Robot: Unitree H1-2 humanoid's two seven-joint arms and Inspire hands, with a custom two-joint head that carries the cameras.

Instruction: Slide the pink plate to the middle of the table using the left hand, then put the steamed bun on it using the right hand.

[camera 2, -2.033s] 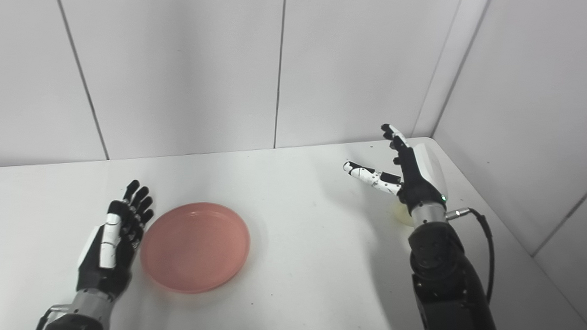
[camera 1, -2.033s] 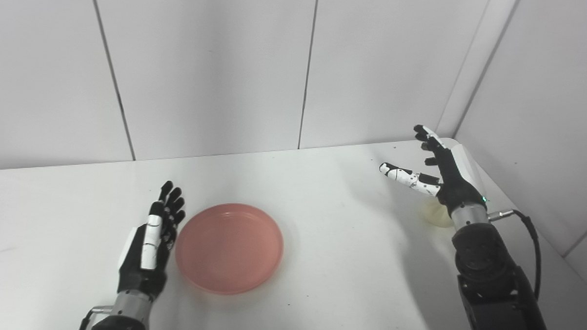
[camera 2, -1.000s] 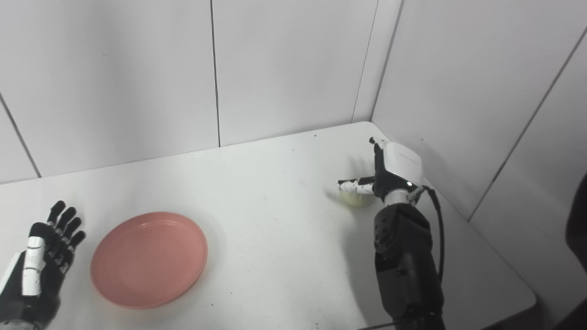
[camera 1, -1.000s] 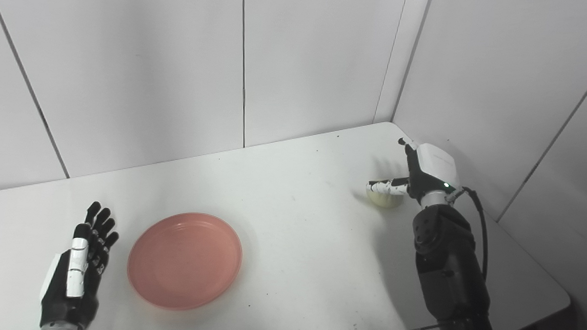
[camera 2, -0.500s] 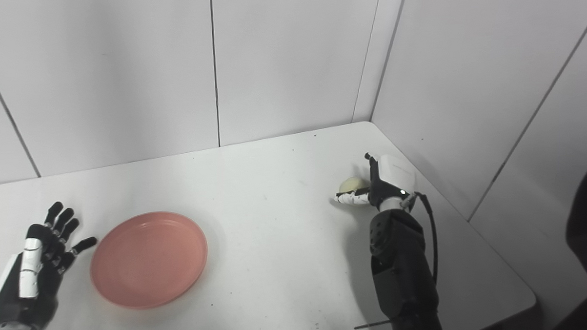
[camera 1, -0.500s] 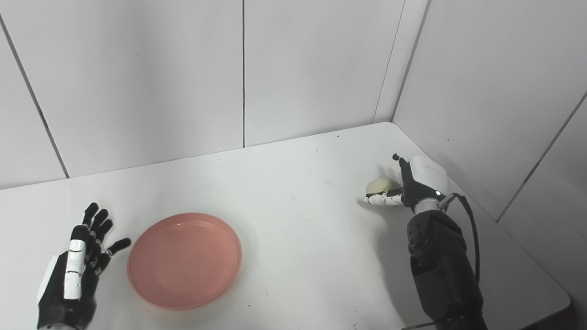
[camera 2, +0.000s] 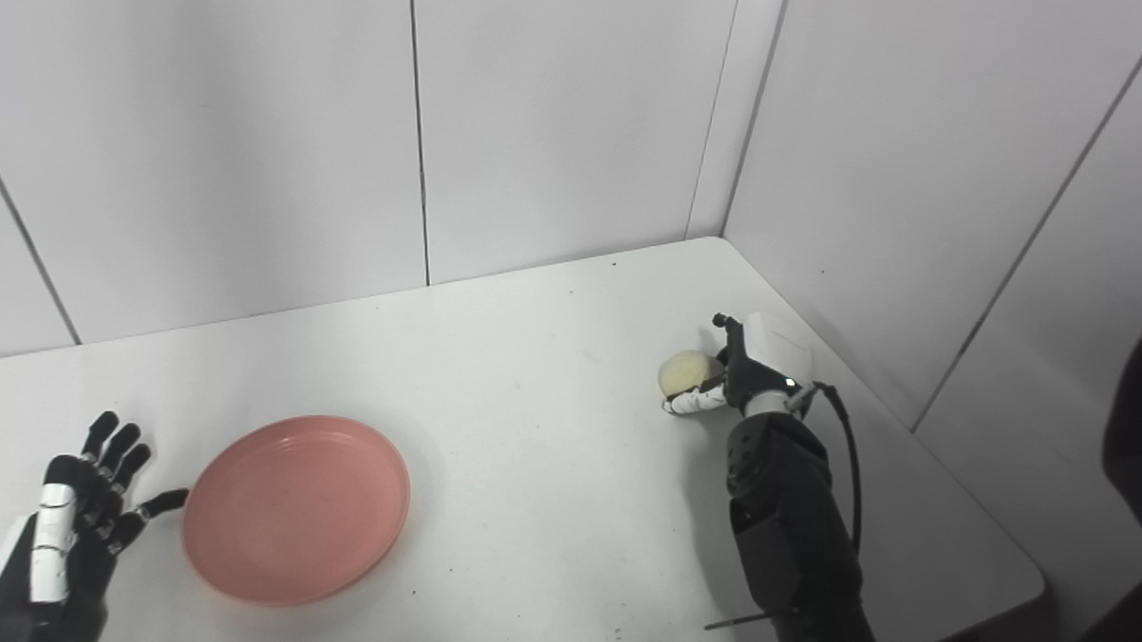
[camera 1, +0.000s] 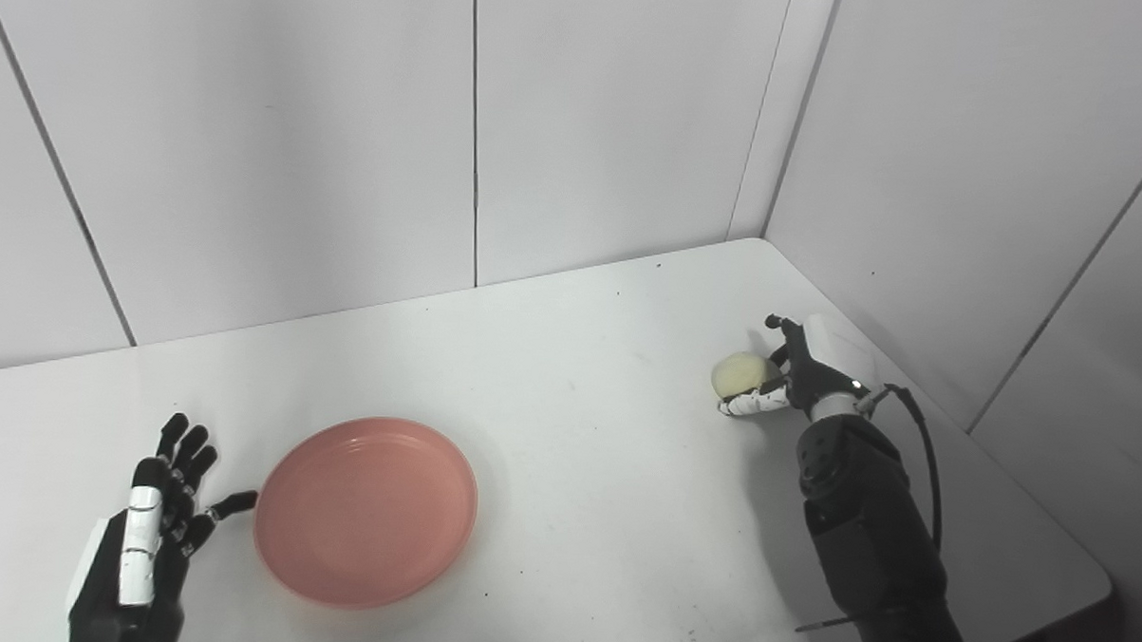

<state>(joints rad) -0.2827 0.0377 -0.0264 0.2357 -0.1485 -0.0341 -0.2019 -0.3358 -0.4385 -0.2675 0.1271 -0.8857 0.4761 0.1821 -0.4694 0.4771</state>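
The right robot hand (camera 1: 797,367) is wrapped around the bun (camera 1: 738,373), thumb under its near side and the other fingers behind it, out near the right edge of the table (camera 1: 576,435). Whether the bun has left the table surface is hard to judge from here; it looks cradled and perhaps just lifted.

The step in hand appears to be securing the bun for the carry. A steamed bun is likely soft, so the grip should be only firm enough to stop it rolling out, with the thumb kept below as a support, not a pinch. Lift straight up first, clear of the table, then swing across toward 9 o'clock and slightly toward 6, keeping the palm level so the bun cannot tip out of the open side of the grip. Lower it over the centre of the plate before the fingers spread.

The pink plate (camera 1: 367,511) lies flat on the table, well apart from the bun, off toward 8 o'clock from the right robot hand and near the table's middle. The bun itself sits at the 9 o'clock side of the right robot hand, touching the fingers.

The left robot hand (camera 1: 141,539) holds nothing, fingers spread wide, just beside the plate's 9 o'clock rim, one black fingertip almost at the rim.
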